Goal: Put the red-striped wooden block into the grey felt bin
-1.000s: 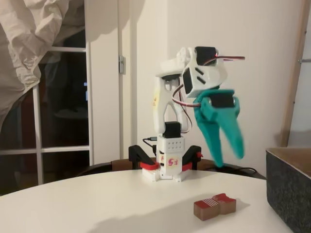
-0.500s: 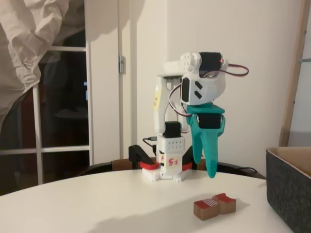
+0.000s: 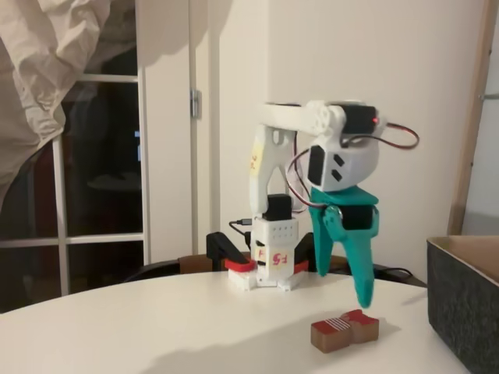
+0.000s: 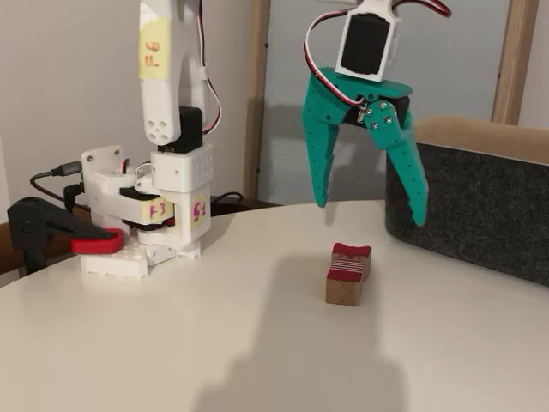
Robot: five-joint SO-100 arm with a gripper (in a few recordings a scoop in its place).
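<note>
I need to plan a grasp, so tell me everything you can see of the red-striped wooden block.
The red-striped wooden block is a small, flat piece of brown wood with a notched outline. Its top face is red, with thin white stripes across one part. It lies flat on the white table, touched by nothing else. The open teal gripper hangs above it, not in contact. The grey felt bin stands apart from it, to the right in both fixed views.
</note>
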